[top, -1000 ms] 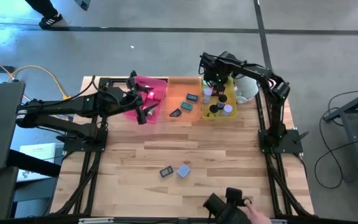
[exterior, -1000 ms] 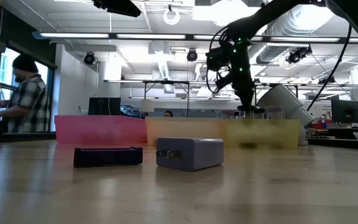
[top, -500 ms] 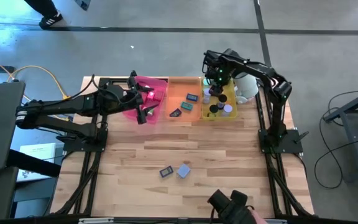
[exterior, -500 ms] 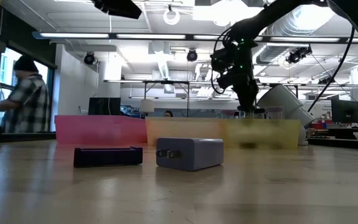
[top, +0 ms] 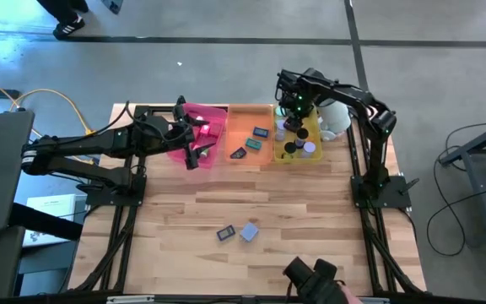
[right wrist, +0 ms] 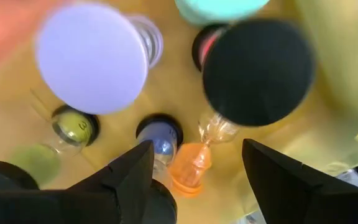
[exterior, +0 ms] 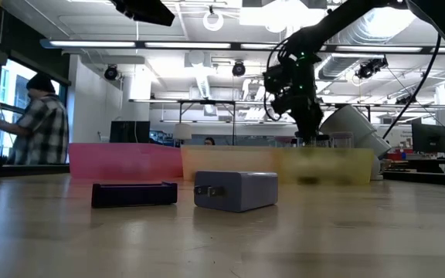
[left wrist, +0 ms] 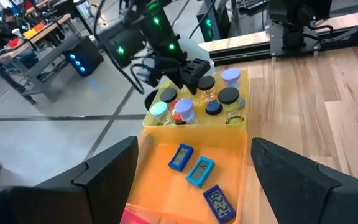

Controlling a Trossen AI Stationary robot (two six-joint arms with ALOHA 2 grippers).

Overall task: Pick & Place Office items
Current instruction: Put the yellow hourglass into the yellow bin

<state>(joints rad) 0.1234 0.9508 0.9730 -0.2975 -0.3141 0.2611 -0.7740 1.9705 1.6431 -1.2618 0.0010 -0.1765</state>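
Two claws work at the far trays. Right claw (top: 292, 108), upper centre-right of the high view, hangs over the yellow tray (top: 314, 128); its fingers stand apart with nothing between them, and straight below lie the small capped pieces: a lavender cap (right wrist: 92, 59), a black cap (right wrist: 258, 71) and an orange piece (right wrist: 192, 171). Left claw (top: 194, 143), upper centre-left, sits at the pink tray (top: 213, 114), spread wide and empty. Flat blue rectangles (left wrist: 191, 168) lie in the orange tray (top: 241, 118) between the two. Two items remain unsorted at lower centre of the bench (top: 310, 219): a dark flat block (exterior: 134, 193) and, just beside it, a lavender plug block (exterior: 236, 190).

Likely faults: the yellow tray is crowded, so a descending right claw could knock neighbouring pieces over or pinch two at once. The round caps look smooth and may slip from the grip. Both arms lean towards adjoining trays; a crossing reach for the lower-centre items could bring them into contact.

Surface: pale wooden planks framed by black rails. Room: an open workshop with ceiling lights, ducting, and further benches; a person in a plaid shirt (exterior: 33, 123) stands at far left of the low view.
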